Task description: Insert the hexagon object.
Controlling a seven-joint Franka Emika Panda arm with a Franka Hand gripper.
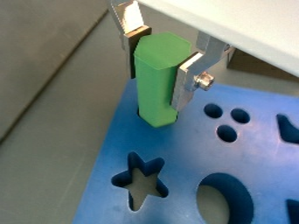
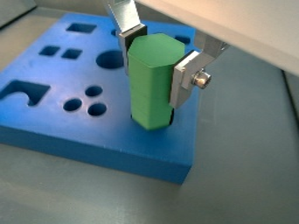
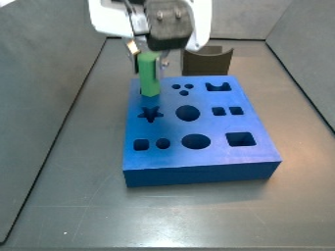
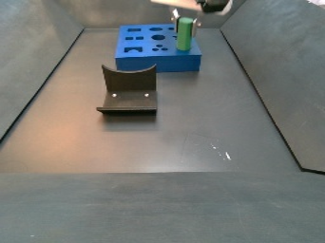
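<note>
My gripper (image 1: pixel 162 57) is shut on the hexagon object (image 1: pixel 158 87), a bright green prism-shaped peg held upright between the silver fingers (image 1: pixel 187 75). The peg's lower end meets the top of the blue block (image 1: pixel 111 140) near one corner, beside the star hole (image 1: pixel 142 178). A thin dark edge shows round its foot; I cannot tell how deep it sits. The other wrist view shows the same grip (image 2: pixel 158 61) on the peg (image 2: pixel 149 92) near the block's edge (image 2: pixel 105 144). In the side views the peg (image 3: pixel 149 76) (image 4: pixel 184 34) stands on the block (image 3: pixel 222 157) (image 4: pixel 137 59) under the gripper (image 3: pixel 148 49).
A dark brown curved piece (image 4: pixel 127 92) stands on the grey floor away from the block, and shows behind the block in a side view (image 3: pixel 207 61). The block has round, square and other shaped holes (image 3: pixel 191 114). Grey walls enclose the floor.
</note>
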